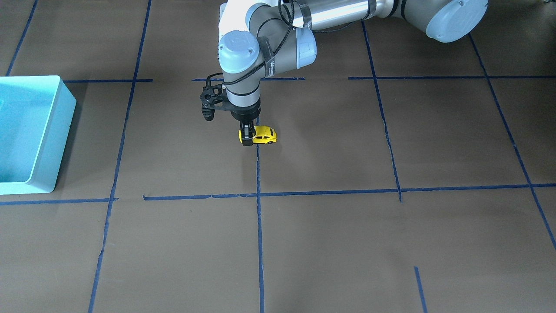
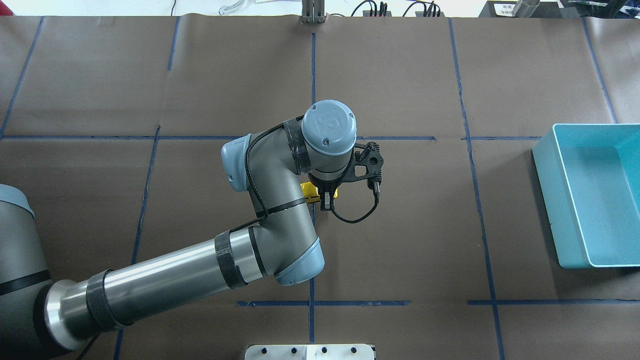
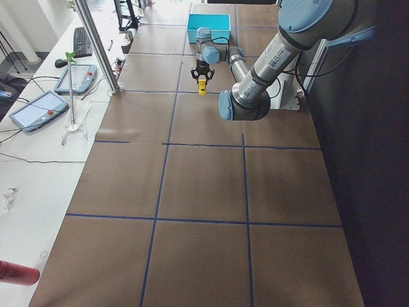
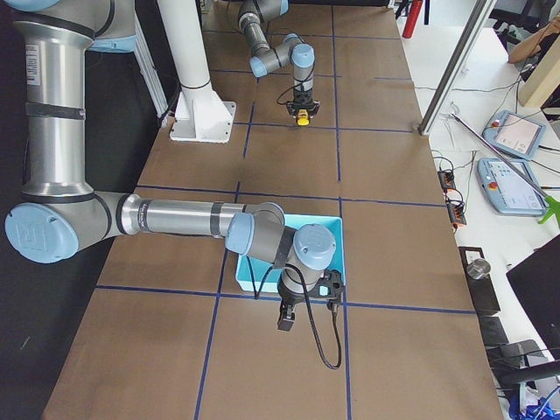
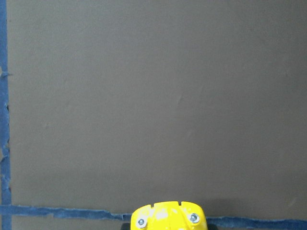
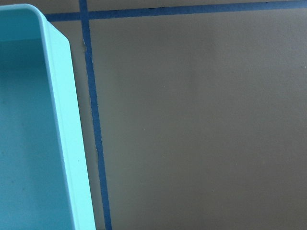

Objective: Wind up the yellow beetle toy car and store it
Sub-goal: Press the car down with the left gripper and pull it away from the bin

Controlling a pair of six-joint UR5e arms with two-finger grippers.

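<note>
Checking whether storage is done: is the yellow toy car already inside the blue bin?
No, the yellow beetle toy car is gripped by the left claw over the table's middle, well apart from the blue bin.

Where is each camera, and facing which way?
Front: across table, facing robot; left arm, car.
Overhead: behind robot, looking down; left arm, car, bin.
Left side: table end, looking along; left arm nearest.
Right side: opposite end; right arm nearest, beside bin.
Left wrist: downward; car, no arm.
Right wrist: downward; bin, no arm.
Front and overhead share car and bin.
</note>
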